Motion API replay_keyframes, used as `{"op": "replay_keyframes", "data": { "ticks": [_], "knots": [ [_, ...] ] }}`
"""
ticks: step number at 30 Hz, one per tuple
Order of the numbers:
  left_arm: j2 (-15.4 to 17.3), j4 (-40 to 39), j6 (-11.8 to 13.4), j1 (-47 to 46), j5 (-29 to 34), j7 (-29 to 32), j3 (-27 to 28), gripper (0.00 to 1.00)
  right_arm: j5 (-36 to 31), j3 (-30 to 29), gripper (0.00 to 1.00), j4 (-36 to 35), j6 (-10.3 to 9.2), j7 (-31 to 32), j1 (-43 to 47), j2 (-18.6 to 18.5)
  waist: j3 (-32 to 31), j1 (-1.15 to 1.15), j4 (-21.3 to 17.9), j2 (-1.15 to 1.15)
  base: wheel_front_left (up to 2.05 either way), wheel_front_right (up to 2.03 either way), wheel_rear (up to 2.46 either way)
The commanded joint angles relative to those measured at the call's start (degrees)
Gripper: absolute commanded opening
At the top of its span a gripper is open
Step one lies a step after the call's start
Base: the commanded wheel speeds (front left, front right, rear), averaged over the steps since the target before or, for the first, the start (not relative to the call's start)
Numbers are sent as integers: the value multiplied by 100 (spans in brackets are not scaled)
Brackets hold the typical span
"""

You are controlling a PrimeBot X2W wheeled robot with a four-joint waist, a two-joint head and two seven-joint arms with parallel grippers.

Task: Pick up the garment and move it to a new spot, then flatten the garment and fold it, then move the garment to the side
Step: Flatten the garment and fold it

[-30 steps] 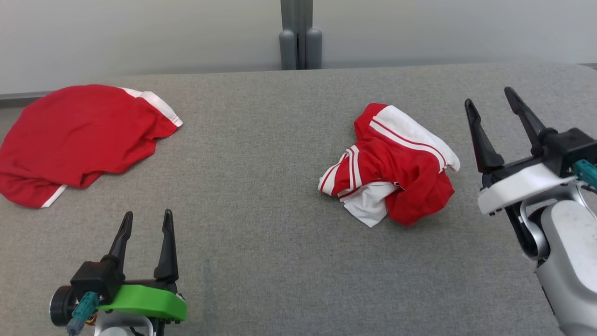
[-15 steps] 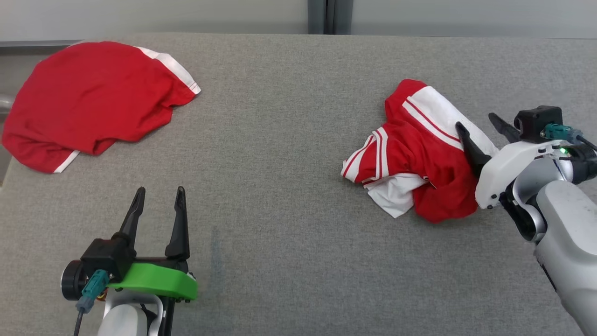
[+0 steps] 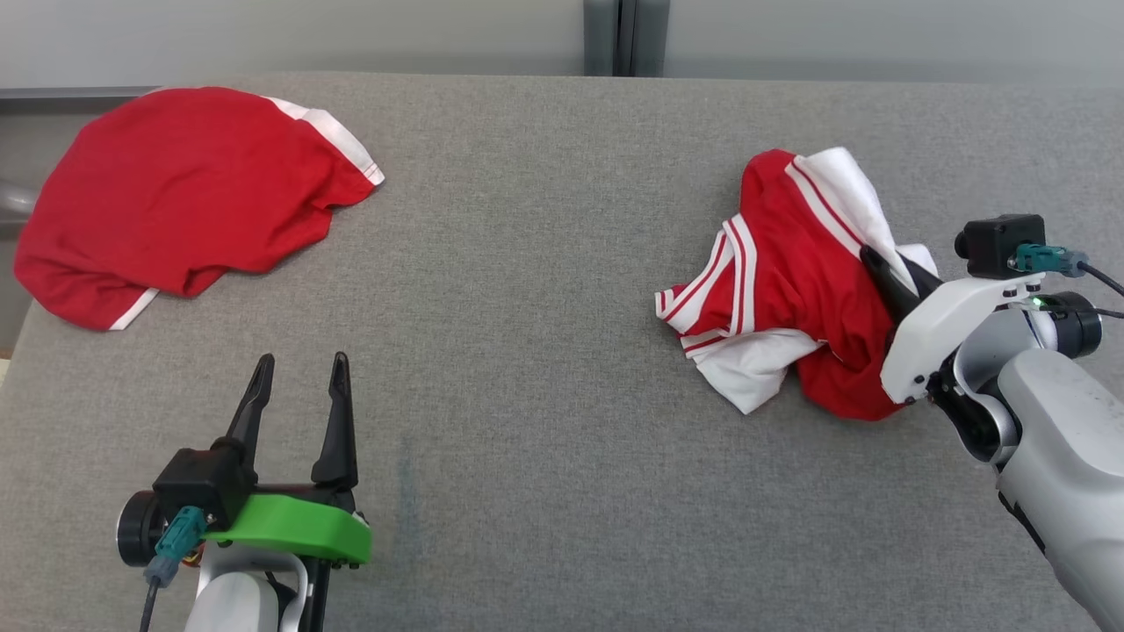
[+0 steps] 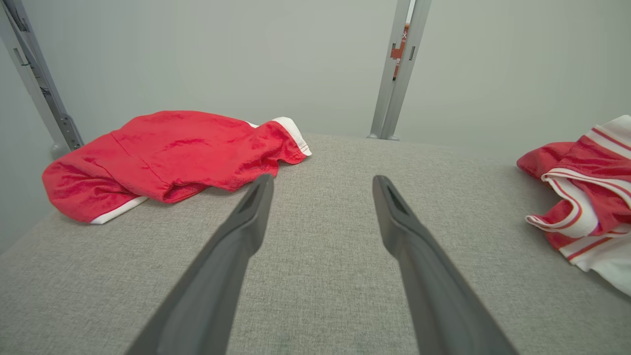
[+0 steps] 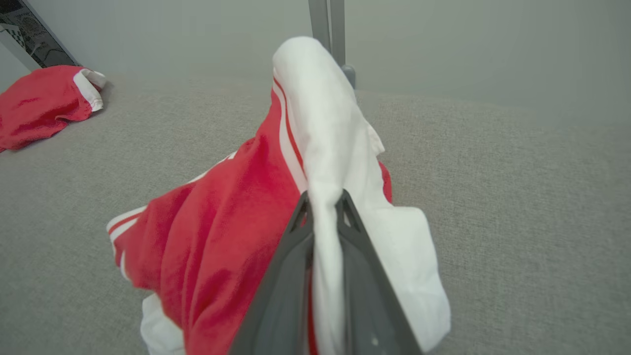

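My right gripper point(image 5: 323, 199) reaches in from the right, clamped on a white fold of the crumpled red-and-white garment point(image 3: 790, 298), right of centre on the grey table point(image 3: 544, 395). The right wrist view shows the pinch; in the head view, cloth hides one fingertip. My left gripper point(image 3: 299, 382) hovers near the front edge, spread wide. A red heap point(image 3: 184, 202) lies far left, with open surface between it and the garment.

I get bright, soft, even light; the garment point(image 5: 222, 236) blurs at my right claw point(image 5: 324, 196); wrist views warp edgeward.

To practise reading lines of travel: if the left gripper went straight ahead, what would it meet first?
The left gripper would probably meet bare table, right of the red shirt; depth unclear.
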Motion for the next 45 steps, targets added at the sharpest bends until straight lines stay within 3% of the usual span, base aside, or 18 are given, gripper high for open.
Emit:
{"op": "replay_keyframes", "data": {
  "ticks": [1,8,14,24,25,26,27,28,33,39,45],
  "knots": [
    [0,-1,-23,-22,-58,4,33,100,-70,39,0,-36,-2,-212,-72,-1,-73,0,-5,0,0,0,0],
    [-2,-26,-24,107,-42,3,104,100,-316,283,0,-261,-2,-1085,-268,356,-288,0,87,0,0,0,0],
    [-2,-55,-25,174,-20,3,136,100,-608,767,0,-362,-2,-1207,-363,857,-337,0,281,0,0,0,0],
    [-5,-55,-26,193,-66,3,92,100,-940,1855,0,83,-2,-1333,-27,1667,-265,0,620,0,0,0,0],
    [-5,-54,-26,200,-72,3,89,100,-951,1979,7,133,-2,-1370,40,1727,-267,0,636,0,0,0,0],
    [-6,-52,-26,206,-69,4,84,100,-947,2078,20,173,-2,-1380,95,1767,-271,0,649,0,0,0,0],
    [-6,-49,-26,217,-66,3,78,100,-915,2173,81,205,-2,-1408,158,1813,-279,0,660,0,0,0,0],
    [-6,-47,-26,227,-68,3,78,100,-883,2247,100,220,-2,-1423,201,1847,-288,0,663,0,0,0,0],
    [-7,-51,-4,274,-56,3,142,100,-764,2284,100,88,-2,-1497,252,1797,-365,0,593,0,0,0,0],
    [-6,-70,-5,320,-7,4,170,100,-968,1295,100,-755,-2,-1496,487,1342,-463,0,446,0,0,0,0],
    [-5,-89,-8,347,-6,4,133,100,-1193,387,100,-743,-2,-1498,716,907,-508,0,399,0,0,0,0]
  ]
}}
